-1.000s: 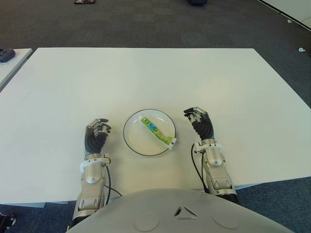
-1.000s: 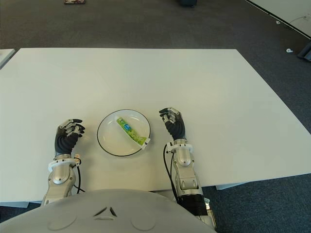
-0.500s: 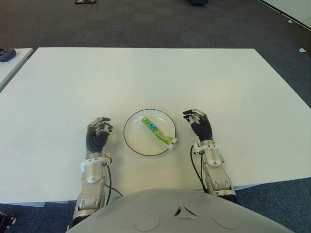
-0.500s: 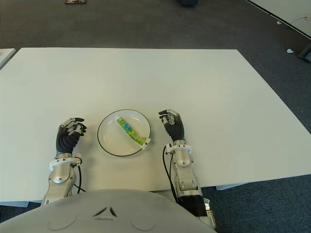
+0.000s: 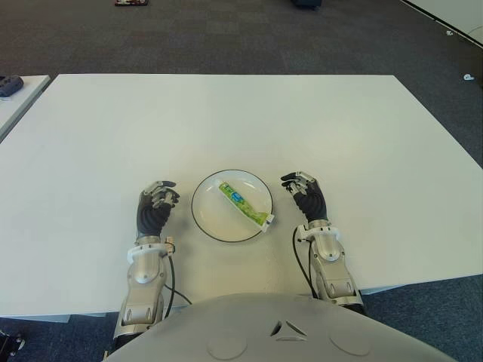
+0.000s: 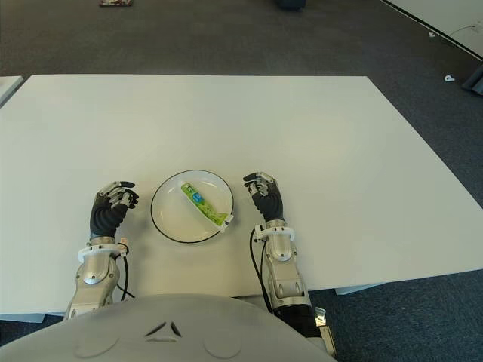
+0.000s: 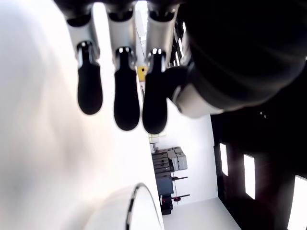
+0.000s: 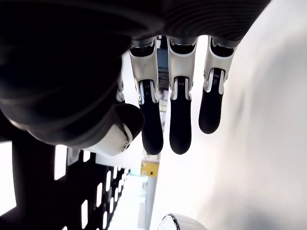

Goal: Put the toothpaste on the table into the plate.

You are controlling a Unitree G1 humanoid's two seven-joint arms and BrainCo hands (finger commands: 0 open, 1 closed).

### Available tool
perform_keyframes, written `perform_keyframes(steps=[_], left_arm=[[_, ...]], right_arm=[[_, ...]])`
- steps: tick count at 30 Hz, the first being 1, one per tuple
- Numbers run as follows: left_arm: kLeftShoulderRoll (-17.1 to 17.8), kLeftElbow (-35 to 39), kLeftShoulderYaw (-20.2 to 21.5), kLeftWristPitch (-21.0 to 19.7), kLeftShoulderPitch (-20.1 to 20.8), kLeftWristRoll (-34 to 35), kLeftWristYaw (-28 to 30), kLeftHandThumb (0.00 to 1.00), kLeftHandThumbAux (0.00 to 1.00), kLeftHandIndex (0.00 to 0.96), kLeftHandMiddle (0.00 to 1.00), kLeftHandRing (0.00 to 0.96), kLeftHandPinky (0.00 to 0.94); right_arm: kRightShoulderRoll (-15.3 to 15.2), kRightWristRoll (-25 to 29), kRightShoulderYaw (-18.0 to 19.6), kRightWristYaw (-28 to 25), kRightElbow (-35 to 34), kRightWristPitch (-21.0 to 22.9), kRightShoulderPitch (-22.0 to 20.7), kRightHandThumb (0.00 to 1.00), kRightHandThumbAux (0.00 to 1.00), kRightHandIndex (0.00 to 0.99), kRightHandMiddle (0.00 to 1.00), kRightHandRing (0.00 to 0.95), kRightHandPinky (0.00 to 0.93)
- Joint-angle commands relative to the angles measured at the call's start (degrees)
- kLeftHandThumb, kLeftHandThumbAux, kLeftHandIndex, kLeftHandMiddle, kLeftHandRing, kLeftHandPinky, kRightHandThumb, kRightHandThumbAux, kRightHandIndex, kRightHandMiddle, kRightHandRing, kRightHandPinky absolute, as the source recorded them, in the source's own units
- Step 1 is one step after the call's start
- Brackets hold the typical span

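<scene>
A green and white toothpaste tube [image 5: 245, 203] lies aslant inside the white plate [image 5: 207, 219] with a dark rim, near the table's front middle. My left hand [image 5: 154, 205] is just left of the plate, fingers relaxed and holding nothing; its fingertips [image 7: 127, 103] hang loose in the left wrist view, with the plate's rim [image 7: 132, 203] below them. My right hand [image 5: 305, 194] is just right of the plate, also relaxed and empty, as its fingers [image 8: 178, 122] show in the right wrist view.
The white table [image 5: 226, 121] stretches wide behind the plate. Dark carpet surrounds it. A second table's corner [image 5: 15, 87] shows at the far left with a dark object on it.
Both hands have drifted slightly inward toward the plate. The toothpaste and plate have not moved.
</scene>
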State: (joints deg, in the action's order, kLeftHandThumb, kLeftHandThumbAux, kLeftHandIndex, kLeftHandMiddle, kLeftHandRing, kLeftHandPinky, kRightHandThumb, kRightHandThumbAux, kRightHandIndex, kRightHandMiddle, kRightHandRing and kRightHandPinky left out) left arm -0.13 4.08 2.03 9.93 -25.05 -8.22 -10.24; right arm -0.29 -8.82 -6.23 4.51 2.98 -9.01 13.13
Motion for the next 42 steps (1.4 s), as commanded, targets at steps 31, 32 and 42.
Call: perform_keyframes(steps=[31,32,42], left_arm=[[2.99,-5.0,0.97,-1.25,5.8,0.37,1.38,0.702,0.718,0.43,0.569,0.572,0.558],[3.0,-5.09,0.92,-1.33,5.99,0.27,1.38,0.702,0.718,0.43,0.567,0.572,0.556],[3.13,-6.63,0.9,-2.37,8.21,0.59,2.07,0.701,0.717,0.429,0.556,0.565,0.541]], right_arm=[[3.37,1.75,2.34,3.27,4.82,-2.82,-3.6,0.708,0.732,0.423,0.434,0.42,0.427],[3.32,1.8,2.41,3.22,4.95,-2.9,-3.76,0.709,0.732,0.423,0.435,0.422,0.429],[2.6,2.6,3.86,2.55,6.4,-2.6,-6.02,0.71,0.731,0.426,0.435,0.414,0.407]])
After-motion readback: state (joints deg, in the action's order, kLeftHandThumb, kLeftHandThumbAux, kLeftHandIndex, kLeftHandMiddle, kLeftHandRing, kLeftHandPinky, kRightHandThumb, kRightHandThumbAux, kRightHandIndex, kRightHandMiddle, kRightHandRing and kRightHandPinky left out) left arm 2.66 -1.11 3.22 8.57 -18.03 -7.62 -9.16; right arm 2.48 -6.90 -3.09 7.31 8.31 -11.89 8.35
